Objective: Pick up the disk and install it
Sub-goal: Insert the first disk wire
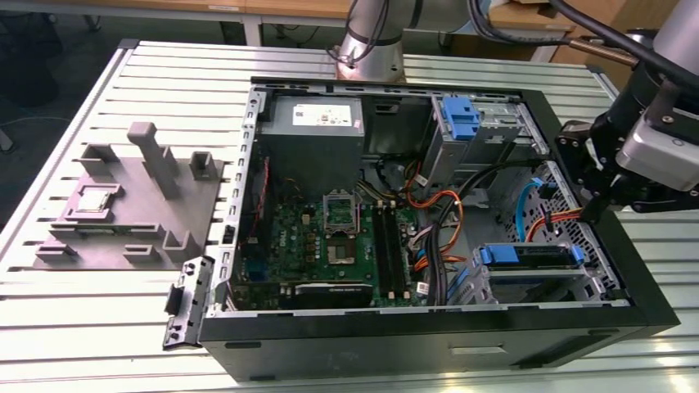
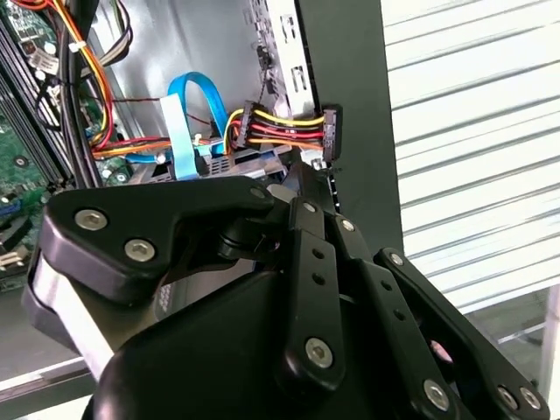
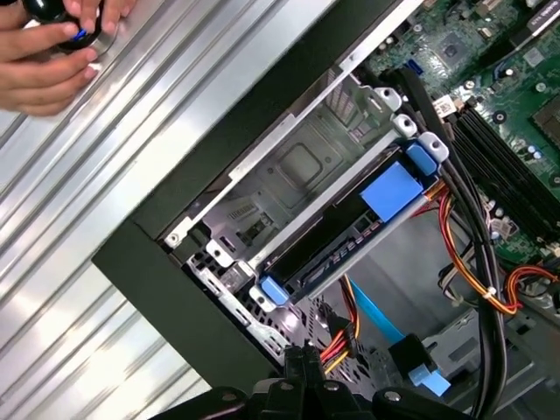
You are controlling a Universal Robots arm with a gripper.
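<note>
The disk (image 1: 529, 255) lies in the metal drive cage (image 3: 297, 166) at the near corner of the open computer case, on the exterior view's right. Its blue carrier frame and dark side edge (image 3: 389, 188) face out of the cage in the first wrist view. My gripper (image 1: 590, 214) hangs over the case's side wall, above and beside the cage and apart from the disk. Its black fingers (image 3: 302, 367) look shut with nothing between them. In the second wrist view the gripper (image 2: 302, 179) points at a red-yellow power plug (image 2: 289, 127) and a blue ribbon cable (image 2: 188, 114).
A person's hand (image 3: 52, 48) rests on the slatted table beside the case, holding a small black thing. Cable bundles (image 1: 437, 221) cross the motherboard (image 1: 327, 237). A grey power-supply box (image 1: 317, 123) and an upright blue latch (image 1: 464, 119) stand at the back. A grey fixture block (image 1: 131, 205) sits on the exterior view's left.
</note>
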